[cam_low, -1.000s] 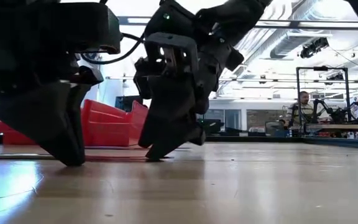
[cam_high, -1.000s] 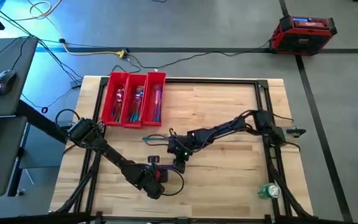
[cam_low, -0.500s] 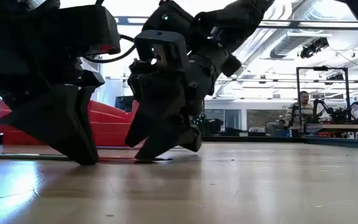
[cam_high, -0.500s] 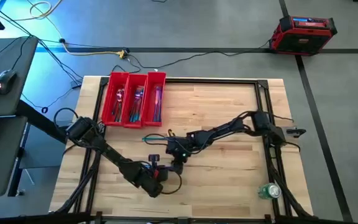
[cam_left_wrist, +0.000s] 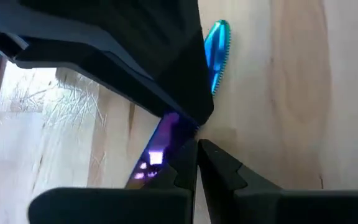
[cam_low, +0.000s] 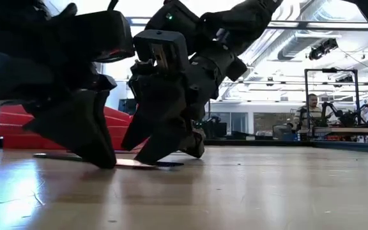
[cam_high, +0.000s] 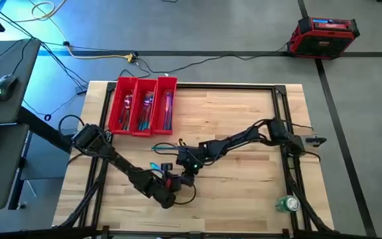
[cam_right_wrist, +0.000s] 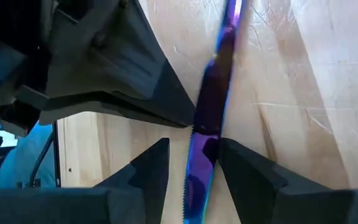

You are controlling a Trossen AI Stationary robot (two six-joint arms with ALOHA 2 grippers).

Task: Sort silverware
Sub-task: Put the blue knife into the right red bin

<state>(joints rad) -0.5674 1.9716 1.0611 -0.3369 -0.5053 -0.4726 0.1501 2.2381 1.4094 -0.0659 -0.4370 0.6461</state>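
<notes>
Both arms meet low over the middle of the wooden desk (cam_high: pixel 244 113), toward its front. The left gripper (cam_high: pixel 168 180) sits just beside the right gripper (cam_high: pixel 190 167), both tipped down to the surface.

In the right wrist view, a knife (cam_right_wrist: pixel 211 118) with a purple-blue sheen and a serrated edge lies flat on the wood, running between that gripper's two dark fingers (cam_right_wrist: pixel 146 168); they stand apart on either side of the blade without pinching it. In the left wrist view, the left fingers (cam_left_wrist: pixel 219 165) are pressed nearly together, tips almost touching, with the knife's purple part showing just beyond them and its teal serrated end (cam_left_wrist: pixel 216 46) past the other gripper's dark body. Whether they pinch the knife cannot be told.

Another teal piece (cam_high: pixel 163 147) lies on the desk near the grippers. The rest of the silverware (cam_high: pixel 148 109) lies in the red three-part tray (cam_high: pixel 119 106) at the desk's far left corner.

No readable writing shows anywhere.
</notes>
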